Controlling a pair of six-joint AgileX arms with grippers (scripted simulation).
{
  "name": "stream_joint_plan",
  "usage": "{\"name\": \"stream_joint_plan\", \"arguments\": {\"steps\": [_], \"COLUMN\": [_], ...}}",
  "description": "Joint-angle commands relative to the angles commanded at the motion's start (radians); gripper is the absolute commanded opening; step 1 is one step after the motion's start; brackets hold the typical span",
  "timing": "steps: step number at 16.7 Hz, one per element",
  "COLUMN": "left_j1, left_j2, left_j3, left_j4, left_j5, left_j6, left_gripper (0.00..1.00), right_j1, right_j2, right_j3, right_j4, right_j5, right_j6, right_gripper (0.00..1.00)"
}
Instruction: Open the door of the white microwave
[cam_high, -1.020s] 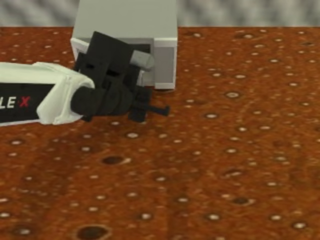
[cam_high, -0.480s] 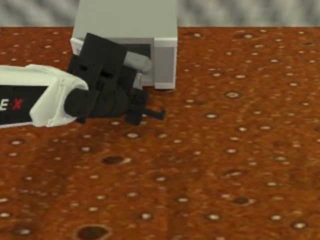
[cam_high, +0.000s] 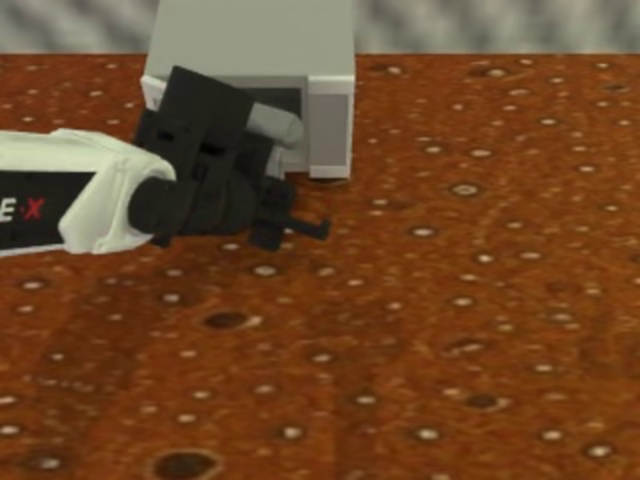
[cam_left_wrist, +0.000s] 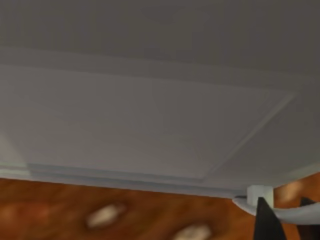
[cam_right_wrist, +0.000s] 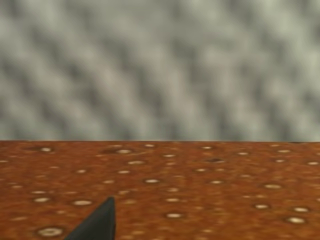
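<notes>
Your left gripper (cam_high: 268, 140) crowds the microwave (cam_high: 255, 45) door (cam_left_wrist: 150, 130) at the table's (cam_high: 450, 330) far-left edge, grip unclear; its wrist view shows the handle (cam_left_wrist: 280, 212).

Counter (cam_high: 450, 330): reddish-brown surface, mottled, scattered pale oval spots and few darker brown blotches, filling nearly whole top view. Same spotted surface in right wrist view, running back to straight far edge. Wall (cam_right_wrist: 160, 70) behind counter: grey-white, soft quilted or bumpy pattern, repeating light and dark patches; seen also as thin strip along far edge in top view. Lighting even, flat, no strong shadows on open counter. No windows, floor or other furniture visible.
</notes>
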Motion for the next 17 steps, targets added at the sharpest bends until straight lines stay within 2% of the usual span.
{"name": "stream_joint_plan", "arguments": {"steps": [12, 17], "left_j1": [0.000, 0.008], "left_j2": [0.000, -0.013], "left_j3": [0.000, -0.013], "left_j4": [0.000, 0.002], "left_j5": [0.000, 0.026], "left_j6": [0.000, 0.023], "left_gripper": [0.00, 0.00], "right_j1": [0.000, 0.000], "right_j2": [0.000, 0.000], "right_j3": [0.000, 0.000], "right_j4": [0.000, 0.000], "right_j5": [0.000, 0.000], "right_j6": [0.000, 0.000], "right_gripper": [1.00, 1.00]}}
